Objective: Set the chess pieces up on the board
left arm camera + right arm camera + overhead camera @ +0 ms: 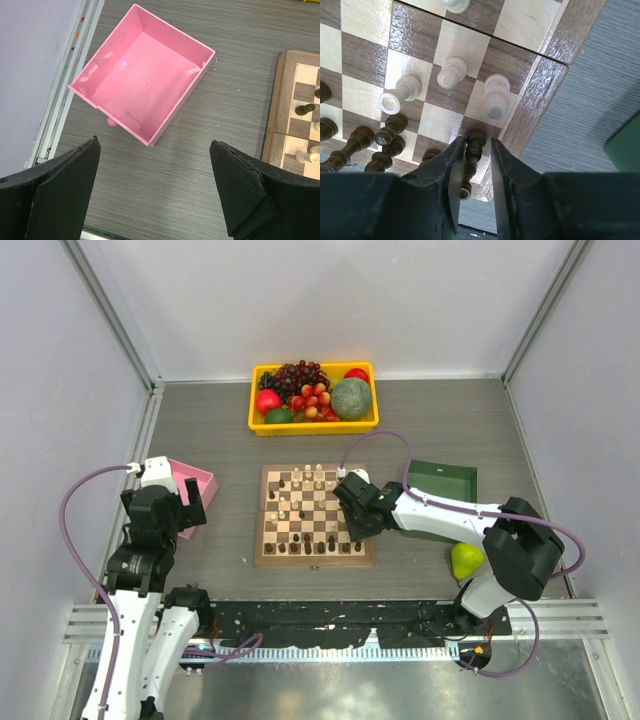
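Right wrist view: right gripper (478, 144) jaws stand narrowly parted, unclamped, straddling a dark brown turned wooden chess piece (474, 149) on an edge square of the checkered wooden board (547, 85). The piece looks light, rigid, smooth and easily toppled; grip its neck. Left gripper (154, 147) is spread wide, empty.

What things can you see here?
board: one, brown checks, centre
chess pieces: many, cream and dark brown, on the board
pink tray: one, pink, left of board
green tray: one, green, right of board
yellow tray: one, yellow, far side
fruit: heap, mixed colours, in yellow tray
pear: one, yellow-green, near right side
left claw: one, black, open, near pink tray
right claw: one, black, around a dark piece
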Motion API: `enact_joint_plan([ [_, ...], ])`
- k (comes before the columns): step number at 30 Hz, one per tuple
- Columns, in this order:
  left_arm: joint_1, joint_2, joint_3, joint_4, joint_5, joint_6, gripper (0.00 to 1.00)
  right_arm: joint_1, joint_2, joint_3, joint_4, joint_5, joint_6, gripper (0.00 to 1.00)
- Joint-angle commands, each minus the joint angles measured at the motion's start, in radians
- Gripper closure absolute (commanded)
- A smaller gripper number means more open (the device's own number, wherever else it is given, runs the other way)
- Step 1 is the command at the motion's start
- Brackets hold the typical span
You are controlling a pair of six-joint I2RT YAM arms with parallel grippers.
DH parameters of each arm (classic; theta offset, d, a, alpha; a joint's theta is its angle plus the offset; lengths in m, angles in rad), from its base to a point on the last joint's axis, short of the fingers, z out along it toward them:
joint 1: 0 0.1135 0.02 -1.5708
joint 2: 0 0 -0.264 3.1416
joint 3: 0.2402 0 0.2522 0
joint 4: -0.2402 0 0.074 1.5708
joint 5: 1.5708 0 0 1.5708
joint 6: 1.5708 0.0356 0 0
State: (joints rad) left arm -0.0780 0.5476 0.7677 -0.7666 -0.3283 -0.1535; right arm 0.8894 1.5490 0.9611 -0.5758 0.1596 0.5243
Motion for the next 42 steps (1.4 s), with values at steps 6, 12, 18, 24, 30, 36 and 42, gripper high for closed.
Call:
enact_joint_plan([
  [6, 0.004, -0.005, 0.002, 0.041, 0.008, -0.003, 0.01, 0.005, -0.063, 0.091, -0.045, 0.046, -0.026, 0.63],
  [12, 0.004, -0.006, 0.001, 0.039, 0.006, -0.003, 0.01, 0.005, -0.102, 0.151, -0.075, 0.072, -0.046, 0.62],
  [18, 0.004, -0.011, 0.002, 0.039, 0.008, -0.003, 0.01, -0.027, -0.101, 0.200, -0.041, 0.092, -0.063, 0.61],
  [24, 0.004, -0.017, -0.001, 0.039, 0.009, -0.003, 0.01, -0.078, -0.005, 0.290, -0.009, 0.064, -0.096, 0.60],
  [30, 0.004, -0.018, 0.001, 0.039, 0.008, -0.003, 0.01, -0.101, 0.118, 0.382, 0.007, 0.037, -0.119, 0.59],
  [36, 0.003, -0.020, 0.001, 0.038, 0.003, -0.003, 0.01, -0.127, 0.195, 0.422, 0.024, 0.021, -0.126, 0.59],
  [42, 0.004, -0.011, 0.001, 0.039, 0.006, -0.003, 0.01, -0.161, 0.240, 0.433, 0.033, 0.015, -0.138, 0.60],
])
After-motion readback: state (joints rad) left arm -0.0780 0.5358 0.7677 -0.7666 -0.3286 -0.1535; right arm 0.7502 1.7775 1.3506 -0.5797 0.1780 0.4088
